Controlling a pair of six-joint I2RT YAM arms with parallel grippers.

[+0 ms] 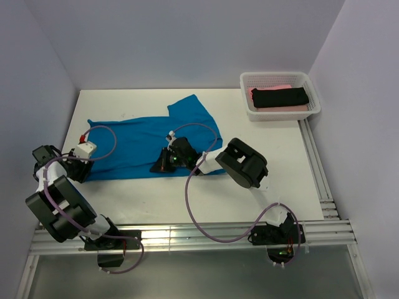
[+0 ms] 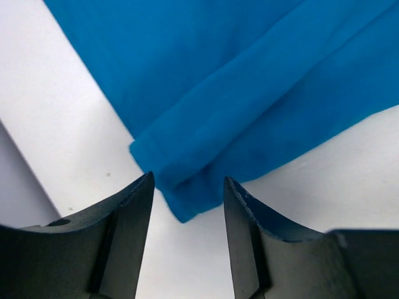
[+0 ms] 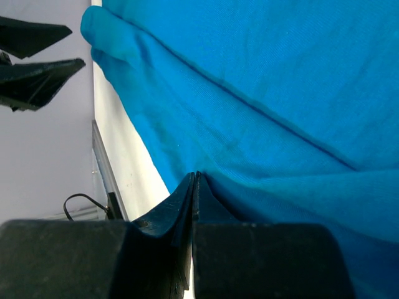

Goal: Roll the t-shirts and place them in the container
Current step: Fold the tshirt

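Note:
The turquoise t-shirt (image 1: 137, 140) lies spread on the white table, its near edge folded into a thick band (image 2: 249, 137). My left gripper (image 1: 83, 171) is open at the shirt's near left corner; in the left wrist view (image 2: 187, 187) the folded corner tip lies between the fingertips, not held. My right gripper (image 1: 161, 165) is shut on the shirt's near edge further right; the cloth (image 3: 262, 93) puckers at the closed tips (image 3: 195, 177). The left gripper's open fingers (image 3: 37, 68) show in the right wrist view. A black t-shirt (image 1: 280, 96) lies folded on a pink one (image 1: 268, 88).
The white mesh basket (image 1: 283, 114) holding the black and pink shirts stands at the back right corner. Aluminium rails run along the table's right side (image 1: 315, 162) and near edge (image 1: 187, 232). Grey walls close in the left, back and right.

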